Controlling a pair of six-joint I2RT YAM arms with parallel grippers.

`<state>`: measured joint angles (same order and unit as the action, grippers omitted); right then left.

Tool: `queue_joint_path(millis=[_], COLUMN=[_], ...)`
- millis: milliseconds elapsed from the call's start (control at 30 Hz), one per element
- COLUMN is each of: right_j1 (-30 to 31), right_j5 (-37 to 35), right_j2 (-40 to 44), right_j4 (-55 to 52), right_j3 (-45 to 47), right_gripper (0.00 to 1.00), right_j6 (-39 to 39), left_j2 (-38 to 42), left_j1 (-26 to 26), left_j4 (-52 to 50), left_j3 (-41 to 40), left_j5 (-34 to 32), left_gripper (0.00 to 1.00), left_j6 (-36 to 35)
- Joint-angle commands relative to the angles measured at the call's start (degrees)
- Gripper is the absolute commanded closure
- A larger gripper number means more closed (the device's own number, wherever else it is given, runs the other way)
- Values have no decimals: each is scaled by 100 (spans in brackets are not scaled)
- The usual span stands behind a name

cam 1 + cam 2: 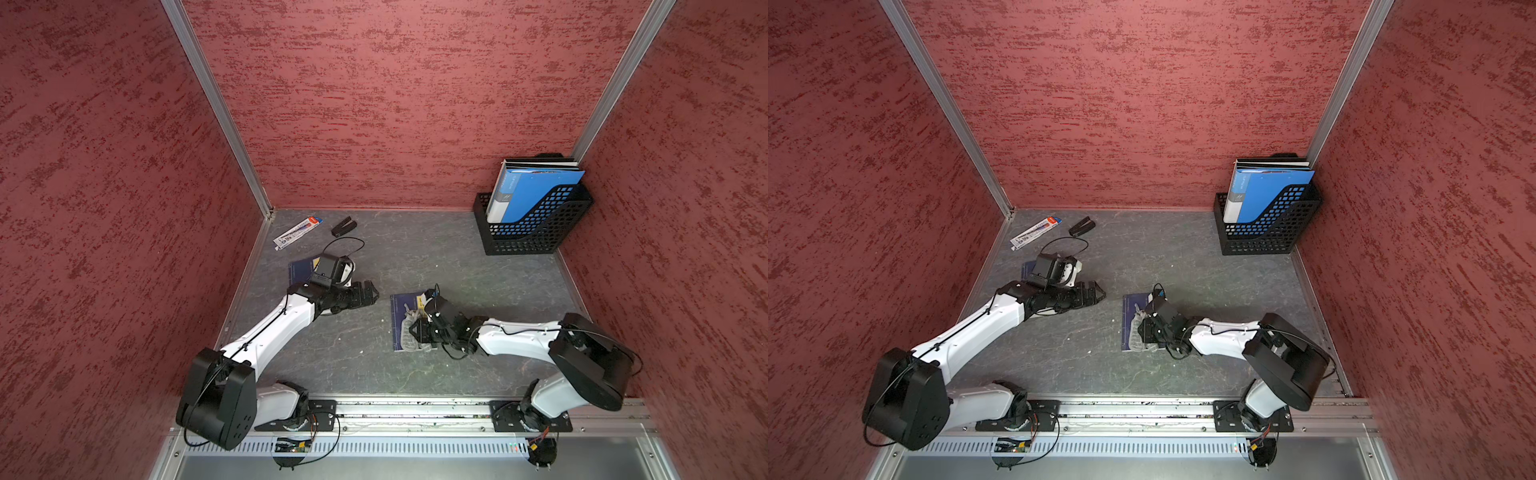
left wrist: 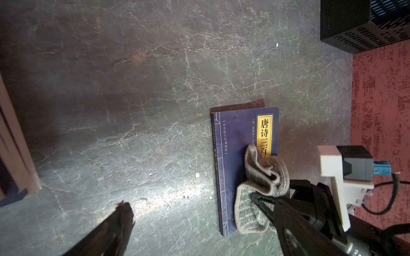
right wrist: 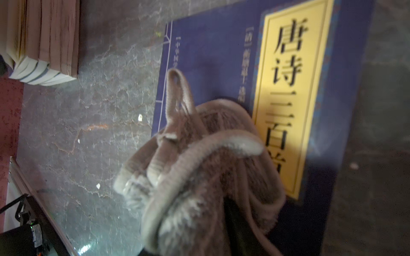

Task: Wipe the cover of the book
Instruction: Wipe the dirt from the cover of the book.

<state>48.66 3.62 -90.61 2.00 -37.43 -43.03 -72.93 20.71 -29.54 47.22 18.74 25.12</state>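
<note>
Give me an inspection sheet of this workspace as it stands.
Surface: grey marbled table, scattered white crumbs.
Job's things: blue book lies flat; bunched grey cloth rests on its cover.
Clutter: pen pack, small black item, stack of books, mesh rack holding blue folders.
Tools: right tool shut on the cloth; left tool open, empty, over bare table.
Cables: black loops at both wrists.
Surroundings: red textured walls, aluminium frame.
</note>
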Motion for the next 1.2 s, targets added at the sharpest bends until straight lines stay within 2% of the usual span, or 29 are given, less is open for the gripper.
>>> queue_joint_path(millis=[0, 267, 567, 800, 967, 1167], right_j1=[-310, -996, -1337, -1334, -1098, -885], right_j5=[-298, -379, -451, -199, -263, -267], right_j2=[-629, -1063, -1195, -969, -663, -54], right_j4=[-1159, -1071, -1135, -1123, -1387, -1636], right_j3=[133, -602, -978, -782, -574, -27], right_gripper=[64, 64, 64, 64, 64, 64], right_j6=[294, 887, 1159, 1257, 1300, 1019], left_j2=[164, 288, 214, 90, -34, -151], left_j1=[81, 185, 247, 269, 292, 346], left_j4=[-5, -8, 45, 63, 112, 102], left_j3=[86, 43, 34, 82, 160, 253], left_j5=[-134, -202, -234, -237, -215, -225], left_gripper=[0, 0, 0, 0, 0, 0], left_j6=[18, 107, 134, 129, 125, 107])
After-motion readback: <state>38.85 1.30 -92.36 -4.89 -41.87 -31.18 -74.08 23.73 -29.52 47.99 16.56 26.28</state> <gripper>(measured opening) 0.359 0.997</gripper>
